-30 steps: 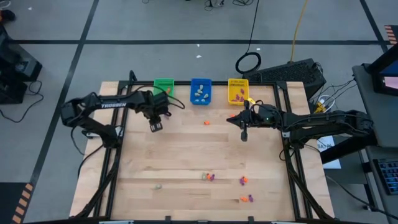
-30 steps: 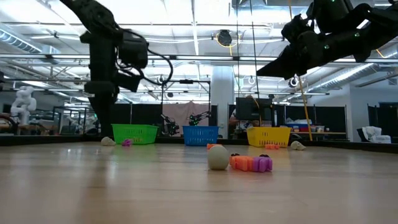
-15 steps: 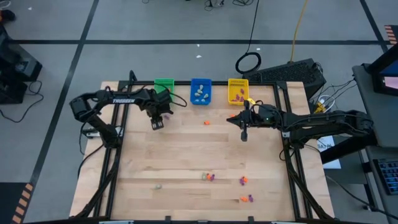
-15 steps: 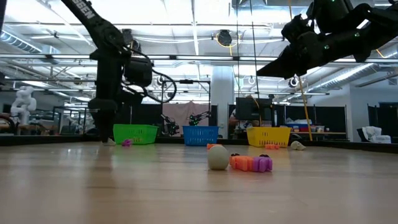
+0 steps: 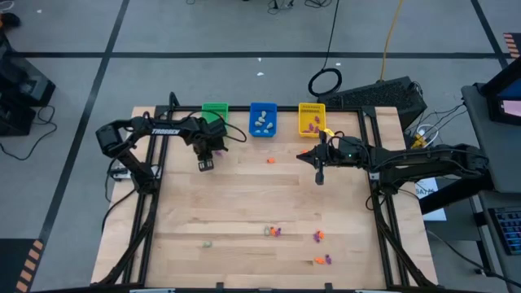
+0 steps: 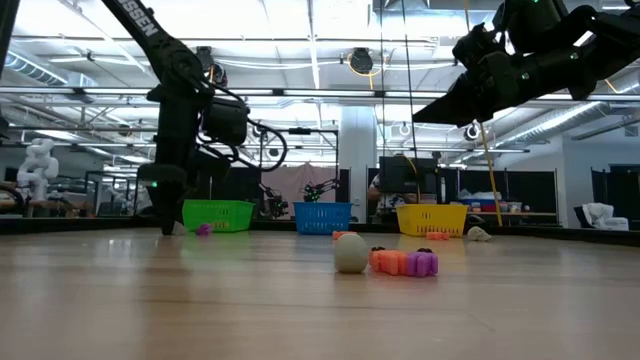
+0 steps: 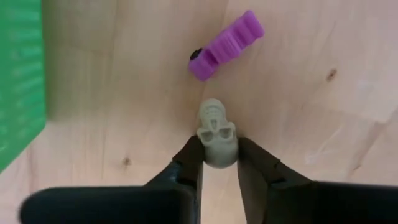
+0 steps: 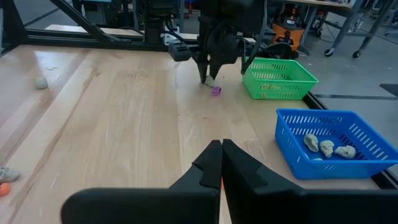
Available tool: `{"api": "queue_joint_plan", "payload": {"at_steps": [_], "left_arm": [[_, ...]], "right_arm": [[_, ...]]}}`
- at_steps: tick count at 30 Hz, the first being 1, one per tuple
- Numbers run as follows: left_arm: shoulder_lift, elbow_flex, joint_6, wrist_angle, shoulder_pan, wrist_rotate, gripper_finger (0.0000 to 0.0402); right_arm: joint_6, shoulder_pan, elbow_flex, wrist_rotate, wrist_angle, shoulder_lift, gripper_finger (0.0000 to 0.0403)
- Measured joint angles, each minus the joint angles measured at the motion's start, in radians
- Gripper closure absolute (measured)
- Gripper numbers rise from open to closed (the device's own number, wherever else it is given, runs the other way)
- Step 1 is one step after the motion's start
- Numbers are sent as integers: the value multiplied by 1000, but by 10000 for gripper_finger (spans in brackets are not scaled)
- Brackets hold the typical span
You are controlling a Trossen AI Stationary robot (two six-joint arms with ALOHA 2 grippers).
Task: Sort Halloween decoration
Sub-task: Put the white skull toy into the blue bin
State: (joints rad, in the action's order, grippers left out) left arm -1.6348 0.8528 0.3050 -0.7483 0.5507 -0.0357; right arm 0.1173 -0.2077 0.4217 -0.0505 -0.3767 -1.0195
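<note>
- Left gripper (image 7: pixel 219 163): fingers closed against both sides of a pale skull trinket (image 7: pixel 216 132) on the table, near the green bin (image 7: pixel 18 81); purple trinket (image 7: pixel 225 45) lies at 12 o'clock of the skull.
- Skull probably light, rigid, smooth; grip across its widest flanks.
- Right gripper (image 8: pixel 221 163): fingers together, empty, hovering mid-table.

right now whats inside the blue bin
The blue bin holds a few pale skull trinkets lying on its floor, at least three in the right wrist view. Its near wall hides part of the floor, so more could sit there.
</note>
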Motion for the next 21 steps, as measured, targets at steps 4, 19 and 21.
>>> {"api": "queue_joint_plan", "payload": {"at_steps": [4,19,21], "left_arm": [[1,1,-13,2,0,0,351],[184,-2,-224,-32,-70,79,352],[200,10,-298,24,-85,112,352]], "right_arm": [[0,0,0,1,0,0,403],[2,0,0,1,0,0,403],[3,0,0,1,-1,0,403]]}}
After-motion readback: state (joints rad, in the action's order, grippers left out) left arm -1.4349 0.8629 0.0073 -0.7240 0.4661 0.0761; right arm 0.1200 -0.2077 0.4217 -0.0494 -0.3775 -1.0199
